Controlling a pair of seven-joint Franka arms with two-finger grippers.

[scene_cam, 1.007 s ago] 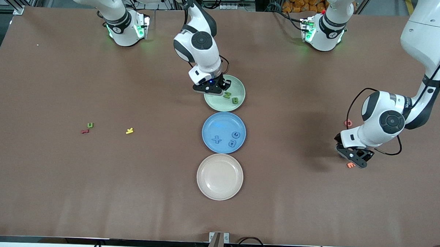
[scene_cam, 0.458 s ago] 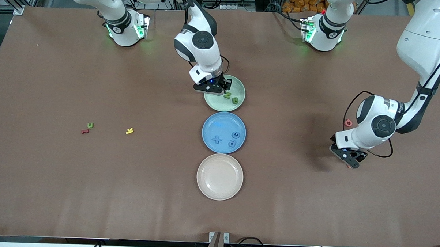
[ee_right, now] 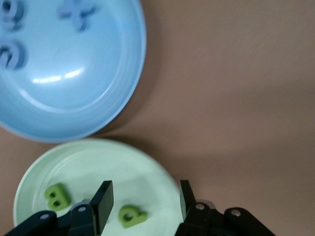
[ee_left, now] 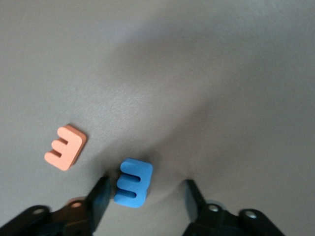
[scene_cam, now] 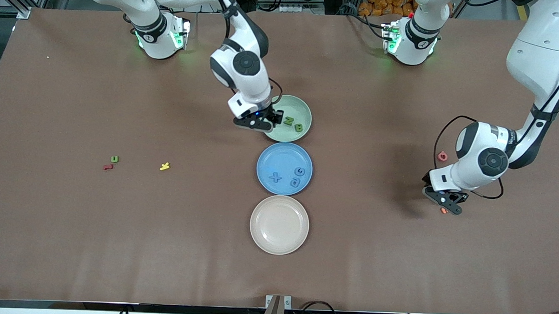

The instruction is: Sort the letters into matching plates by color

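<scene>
My left gripper [ee_left: 145, 196] is down at the table with its jaws open around a blue letter E [ee_left: 134, 183], which lies close to one finger [ee_left: 101, 196]. In the front view that gripper [scene_cam: 445, 202] hides the blue E. My right gripper [ee_right: 145, 204] hangs open over the rim of the pale green plate [ee_right: 88, 157], with a green letter [ee_right: 132, 215] lying loose on the plate between its jaws and a green B [ee_right: 58, 195] beside it. The green plate [scene_cam: 296, 106] shows two green letters [scene_cam: 288, 120]. The blue plate [scene_cam: 279, 159] holds three blue letters [scene_cam: 274, 177]. A green U [scene_cam: 115, 159] lies toward the right arm's end.
An orange E [ee_left: 66, 147] lies beside the blue E, and a red piece [scene_cam: 442, 156] lies farther from the camera. A cream-beige plate [scene_cam: 279, 243] sits nearest the camera in the row of plates. Red [scene_cam: 107, 167] and yellow [scene_cam: 165, 166] pieces lie by the green U.
My right gripper opened, let a green letter go onto the green plate and shifted toward the plate's rim. My left gripper came down around the blue E and its jaws narrowed.
</scene>
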